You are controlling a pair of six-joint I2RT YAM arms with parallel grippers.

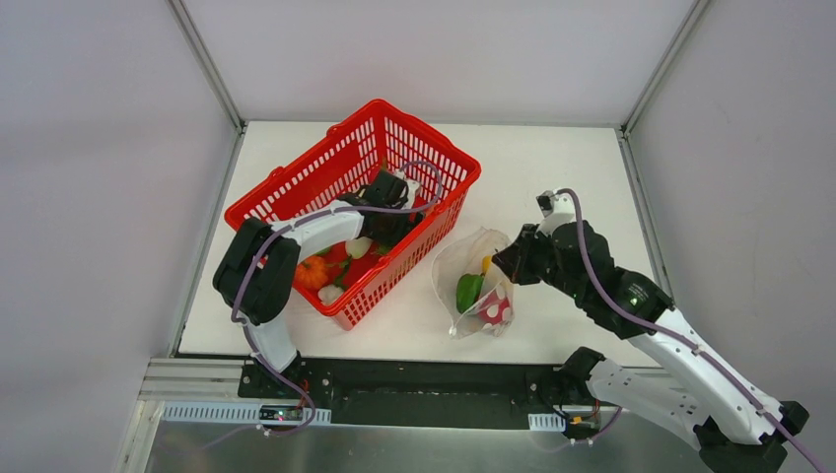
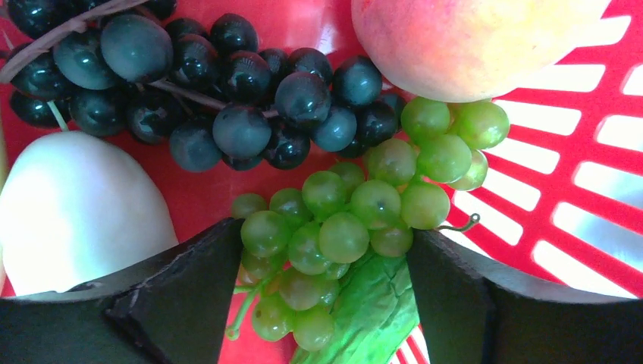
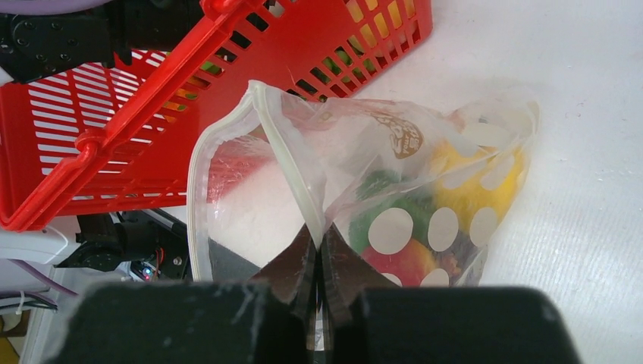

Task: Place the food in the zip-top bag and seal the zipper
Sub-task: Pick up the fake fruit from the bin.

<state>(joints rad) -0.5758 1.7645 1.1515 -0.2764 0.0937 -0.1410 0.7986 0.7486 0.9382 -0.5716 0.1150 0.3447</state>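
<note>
Left fingers [image 2: 182, 280] straddle green grapes [image 2: 356, 205].
Spread, unclosed; bunch runs diagonally between them. Right fingers [image 3: 292, 265] clamp the bag [image 3: 425, 174] rim beside the basket [image 1: 296, 187].

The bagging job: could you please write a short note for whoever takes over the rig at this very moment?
Left pincer: open, down in the basket, jaws either side of the green grapes, not closed on them.
Right pincer: shut on the rim of the bag, holding its mouth open beside the basket.
Done: some food is in the bag.
Left: the green grapes, dark grapes, a peach and an orange piece lie in the basket. Bag them, then seal the zipper, which is open.
</note>
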